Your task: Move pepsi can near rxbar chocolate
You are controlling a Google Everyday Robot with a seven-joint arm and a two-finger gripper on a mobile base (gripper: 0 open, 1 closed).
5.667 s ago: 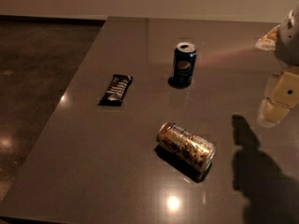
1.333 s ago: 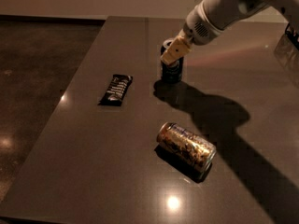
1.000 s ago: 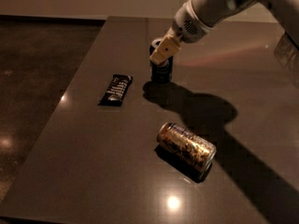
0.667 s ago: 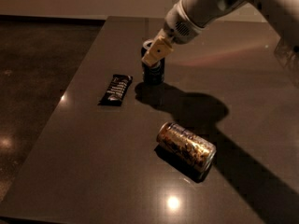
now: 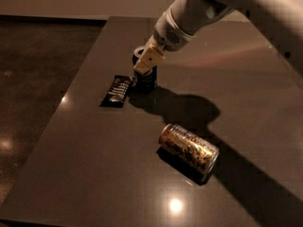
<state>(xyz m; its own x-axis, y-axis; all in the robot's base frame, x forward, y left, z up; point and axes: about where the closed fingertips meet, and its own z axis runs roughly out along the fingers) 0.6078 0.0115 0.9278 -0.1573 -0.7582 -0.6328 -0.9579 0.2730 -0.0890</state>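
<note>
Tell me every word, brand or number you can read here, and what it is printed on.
No text here is clear enough to quote.
On the rxbar chocolate: white lettering, too blurred to read.
On the pepsi can: nothing readable; the gripper is opening over its top.
On the gold patterned can, lying on its side: no legible words.

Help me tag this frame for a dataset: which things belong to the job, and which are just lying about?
Job: pepsi can, upright close beside the rxbar chocolate; gripper, opening at the can's top.
Lying about: gold-and-brown patterned can, on its side nearer the camera.
</note>
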